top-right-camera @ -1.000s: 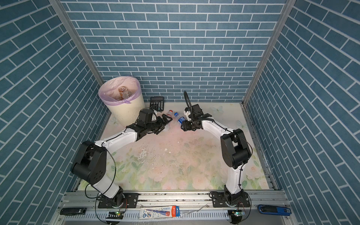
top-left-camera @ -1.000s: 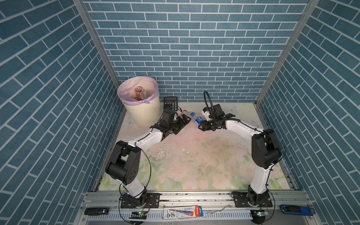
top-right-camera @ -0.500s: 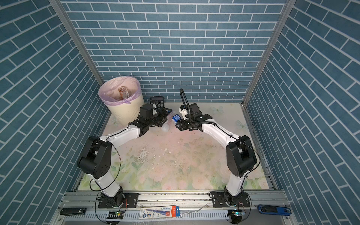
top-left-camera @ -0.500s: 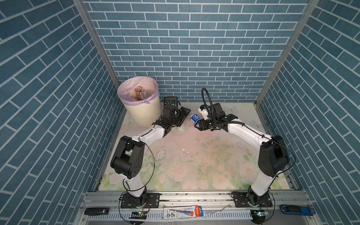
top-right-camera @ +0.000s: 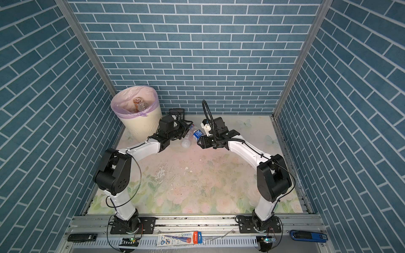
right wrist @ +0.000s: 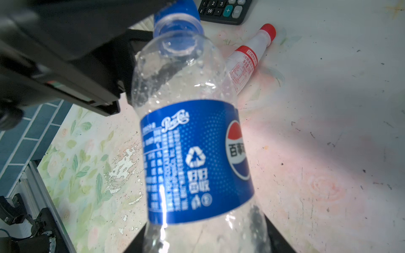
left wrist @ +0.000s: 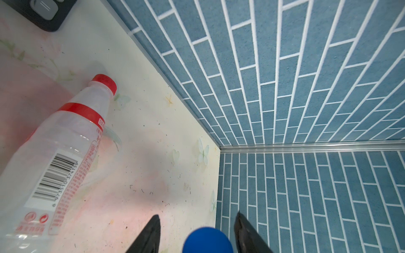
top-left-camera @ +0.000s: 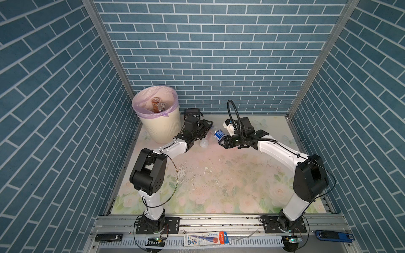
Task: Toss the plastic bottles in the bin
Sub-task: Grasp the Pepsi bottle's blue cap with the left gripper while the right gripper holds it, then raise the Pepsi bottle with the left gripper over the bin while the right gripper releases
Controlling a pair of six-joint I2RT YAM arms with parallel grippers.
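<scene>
Right wrist view: right gripper (right wrist: 208, 241) clamps the blue-label bottle (right wrist: 197, 157), base cut off. Left gripper (left wrist: 197, 215) straddles its cap (left wrist: 207, 239); grip indeterminate.

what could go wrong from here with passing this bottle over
1. The jaws of the left gripper flank only the blue cap, with gaps on both sides; so small a grip may slip once the right gripper lets go of the blue-label bottle.
2. A drop could hit the red-capped bottle lying nearby and knock it away.
3. The bin stands close beside the left arm, so the swing could bump it.
</scene>
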